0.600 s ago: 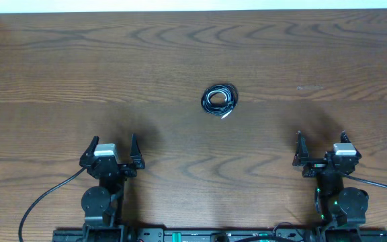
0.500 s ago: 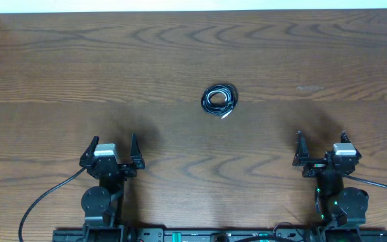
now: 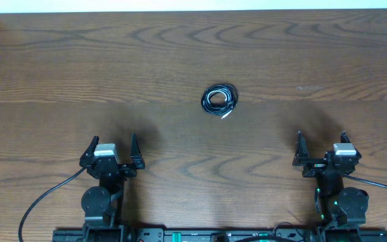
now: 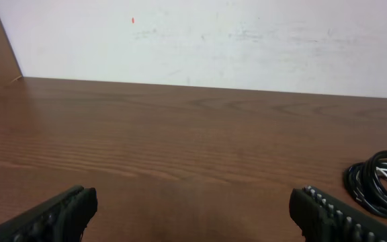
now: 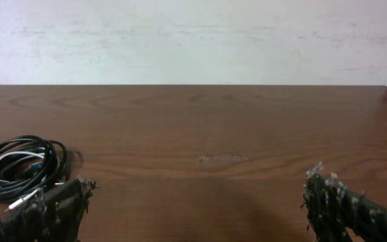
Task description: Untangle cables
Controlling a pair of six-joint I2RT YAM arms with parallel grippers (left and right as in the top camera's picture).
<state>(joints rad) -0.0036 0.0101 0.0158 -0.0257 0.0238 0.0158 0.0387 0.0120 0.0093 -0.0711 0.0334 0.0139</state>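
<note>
A dark wood-grain table (image 3: 59, 67) meets a pale wall (image 4: 247, 33) at its far edge. Near left, the left gripper (image 3: 113, 145) stands wide open, empty. The cables (image 3: 220, 99), black loops with one white strand, lie coiled mid-table. Near right, the right gripper (image 3: 321, 140) is equally wide, empty.

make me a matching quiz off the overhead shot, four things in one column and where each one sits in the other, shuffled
Things:
1. cables
2. left gripper
3. right gripper
4. pale scuff

Places:
A. near edge of the table, robot's right side
B. on the wood, to the robot's right of the cables
C. coiled up near the middle of the table
D. near edge, robot's left side

Pairs: 1-C, 2-D, 3-A, 4-B
</note>
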